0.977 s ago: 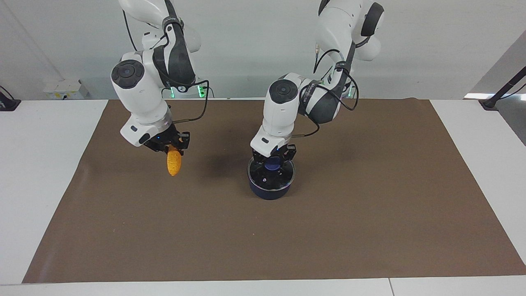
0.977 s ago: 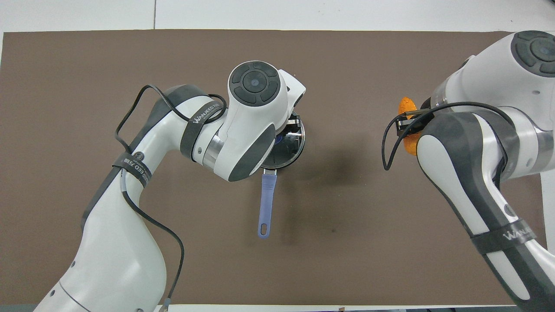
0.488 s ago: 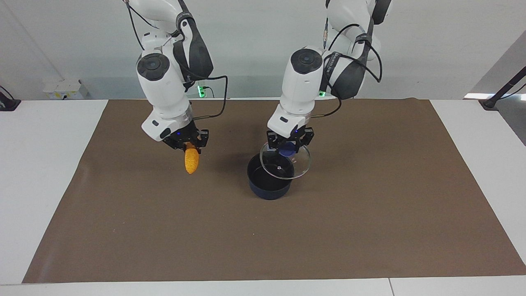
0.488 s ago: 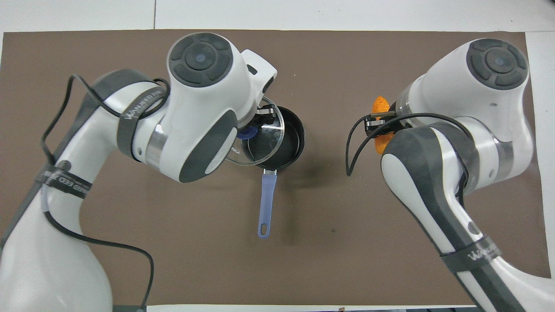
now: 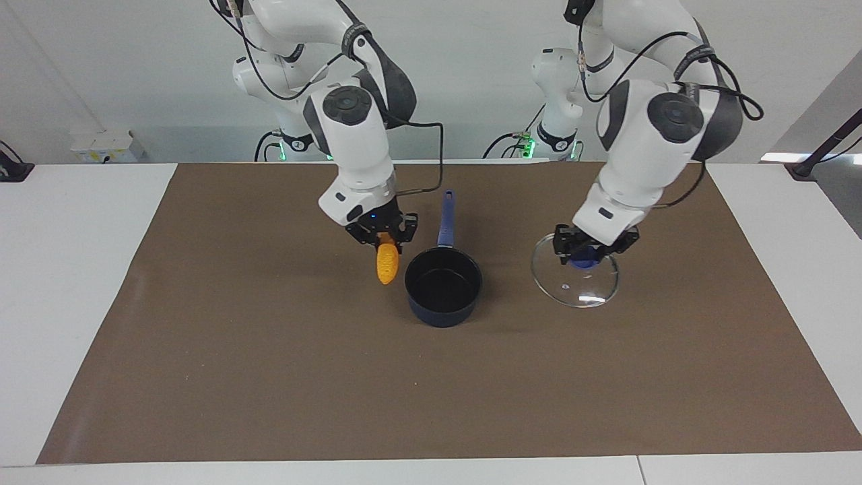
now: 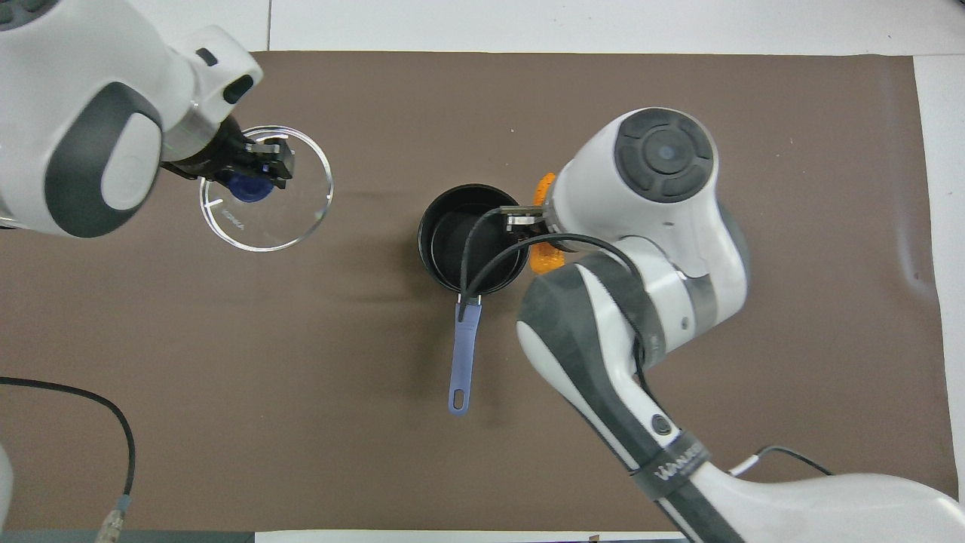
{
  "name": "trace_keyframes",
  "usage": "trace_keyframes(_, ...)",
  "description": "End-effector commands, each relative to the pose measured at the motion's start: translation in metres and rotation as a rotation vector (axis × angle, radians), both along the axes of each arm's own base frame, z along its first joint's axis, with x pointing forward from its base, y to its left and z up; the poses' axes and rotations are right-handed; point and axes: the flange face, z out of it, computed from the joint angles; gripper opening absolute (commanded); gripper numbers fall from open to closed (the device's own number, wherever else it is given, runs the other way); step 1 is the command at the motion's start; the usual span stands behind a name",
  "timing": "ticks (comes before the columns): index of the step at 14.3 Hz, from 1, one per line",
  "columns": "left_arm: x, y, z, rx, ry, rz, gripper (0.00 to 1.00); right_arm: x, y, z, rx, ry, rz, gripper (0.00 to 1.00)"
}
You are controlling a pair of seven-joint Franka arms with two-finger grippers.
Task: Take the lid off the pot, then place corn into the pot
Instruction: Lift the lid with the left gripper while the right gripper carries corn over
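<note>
Lid (image 5: 574,280) is already off, so the first half of the job looks done to me. The left tool (image 5: 586,250) is gripping the blue knob, fingers closed around it, and holding the lid about level over the counter (image 5: 269,377) toward the left arm's end, well apart from the pot (image 5: 443,285). The lid's edge isn't touching the counter, it's hanging well above it.

The corn step is what's in hand now, I'd say. The right tool (image 5: 384,241) is pinching the corn (image 5: 386,263) around its middle, fingers shut on it, and it's hanging in the air just beside the pot rim, on the side toward the right arm's end. Not over the opening yet.

Corn's long axis is running pretty much level, front to back, one end pointing toward the robots. Can't make out which end is the tapered one.

Pot is sitting open and empty mid-counter, handle (image 6: 462,354) pointing back toward the robots.

Next move, my guess: slide the corn sideways until it's over the black inside, lower it a bit, then let go. Since it's a bit shorter than the pot is wide, I'd expect it to fit lying inside.
</note>
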Motion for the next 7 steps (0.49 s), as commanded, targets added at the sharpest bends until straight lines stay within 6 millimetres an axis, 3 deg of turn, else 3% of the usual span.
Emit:
trace_keyframes(1,-0.008,0.078,-0.014,-0.025,0.003,-0.082,0.02,0.018,0.052,-0.039,-0.036,0.02,-0.013,0.0)
trace_keyframes(2,-0.008,0.102,-0.027,-0.032,-0.012,-0.091,0.02,0.014,0.063,-0.05,-0.048,0.014,0.009,0.0)
trace_keyframes(4,-0.012,0.125,-0.061,-0.032,-0.029,-0.12,0.02,0.017,0.073,-0.069,-0.033,-0.01,0.007,0.0)
trace_keyframes(7,-0.026,0.149,-0.105,-0.026,-0.068,-0.102,0.01,0.009,0.07,-0.096,-0.06,0.038,-0.002,0.0)
